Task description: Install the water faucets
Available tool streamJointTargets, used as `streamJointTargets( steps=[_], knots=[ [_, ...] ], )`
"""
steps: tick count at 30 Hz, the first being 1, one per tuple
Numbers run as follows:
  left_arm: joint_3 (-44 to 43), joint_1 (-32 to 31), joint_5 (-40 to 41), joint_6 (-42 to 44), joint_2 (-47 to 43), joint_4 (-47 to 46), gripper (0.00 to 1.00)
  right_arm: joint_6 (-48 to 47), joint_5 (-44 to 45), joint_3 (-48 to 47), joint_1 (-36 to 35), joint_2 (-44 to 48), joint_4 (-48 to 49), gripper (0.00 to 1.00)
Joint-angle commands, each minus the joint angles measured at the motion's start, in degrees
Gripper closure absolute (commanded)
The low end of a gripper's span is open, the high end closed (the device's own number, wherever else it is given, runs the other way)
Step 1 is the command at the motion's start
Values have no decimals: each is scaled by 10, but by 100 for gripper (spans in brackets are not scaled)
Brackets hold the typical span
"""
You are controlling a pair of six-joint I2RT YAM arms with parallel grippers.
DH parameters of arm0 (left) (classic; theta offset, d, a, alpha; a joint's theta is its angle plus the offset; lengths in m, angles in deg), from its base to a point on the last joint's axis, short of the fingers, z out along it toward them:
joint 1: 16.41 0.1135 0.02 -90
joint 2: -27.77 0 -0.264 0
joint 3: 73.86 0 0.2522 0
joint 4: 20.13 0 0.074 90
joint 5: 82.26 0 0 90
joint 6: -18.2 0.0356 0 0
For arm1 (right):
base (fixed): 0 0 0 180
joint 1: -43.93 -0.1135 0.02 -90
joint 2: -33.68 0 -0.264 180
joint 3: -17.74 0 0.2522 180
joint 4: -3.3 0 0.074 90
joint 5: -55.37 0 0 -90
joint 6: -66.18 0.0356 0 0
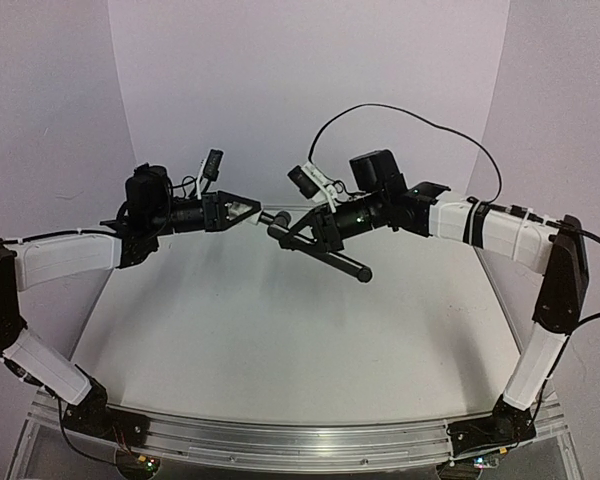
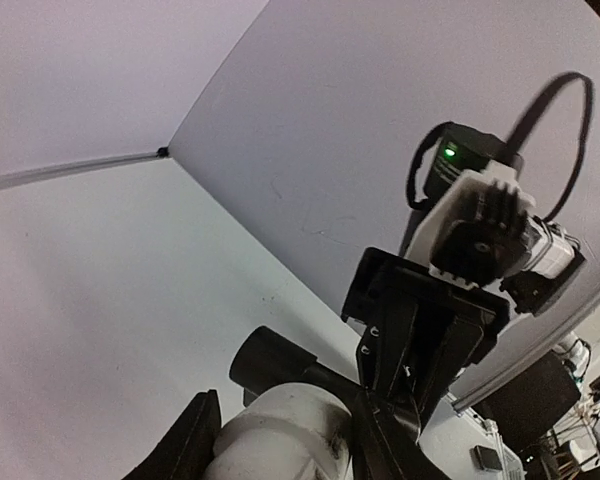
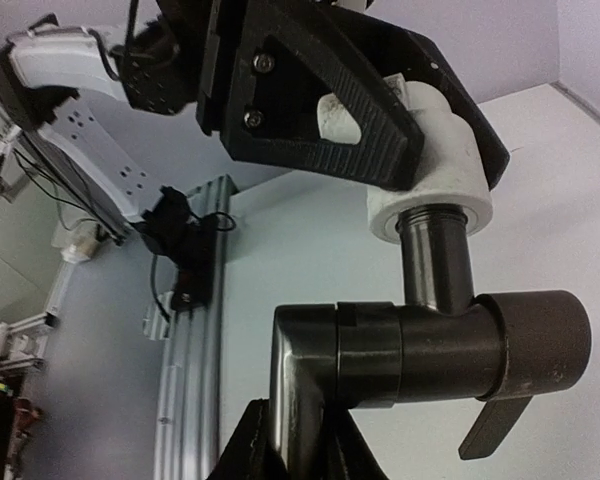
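My left gripper [image 1: 242, 210] is shut on the small white cylindrical fitting [image 2: 280, 435] and holds it in the air above the back of the table. My right gripper [image 1: 315, 228] is shut on the black faucet [image 1: 330, 255], whose long rod slants down to the right. In the right wrist view the faucet's body [image 3: 410, 350] has its short stem entering the white fitting [image 3: 435, 185], which sits between the left gripper's fingers [image 3: 320, 100]. My right gripper [image 3: 290, 455] clamps the rod just below the elbow. In the left wrist view my left gripper [image 2: 280, 450] holds the fitting, with the faucet's end [image 2: 275, 365] beyond it.
The white table top [image 1: 280, 330] lies below both arms. An aluminium rail [image 1: 300, 440] runs along the near edge and also shows in the right wrist view [image 3: 190, 350]. White backdrop walls [image 1: 280, 80] close off the back and sides. A black cable [image 1: 410, 115] loops above the right arm.
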Motion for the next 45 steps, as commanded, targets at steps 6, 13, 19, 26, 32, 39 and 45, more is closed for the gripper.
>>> streamJointTargets(
  steps=[6,13,19,26,32,39,45],
  knots=[
    [38,-15,-286,-40,-18,-367,96,-44,-437,-1,-31,29,112,100],
    [-2,-16,-260,141,-70,-98,52,-68,-364,31,-19,44,112,100],
    [8,-13,-102,246,-141,104,21,-83,-144,97,10,86,111,100],
    [75,-2,92,165,-213,101,0,-154,111,166,18,153,102,100],
    [-34,6,135,-35,-112,205,1,-267,412,171,-3,168,88,100],
    [-92,19,41,-313,12,176,5,-447,670,141,-71,109,87,100],
    [-38,12,27,-481,62,51,3,-516,743,106,-104,55,96,100]
  ],
)
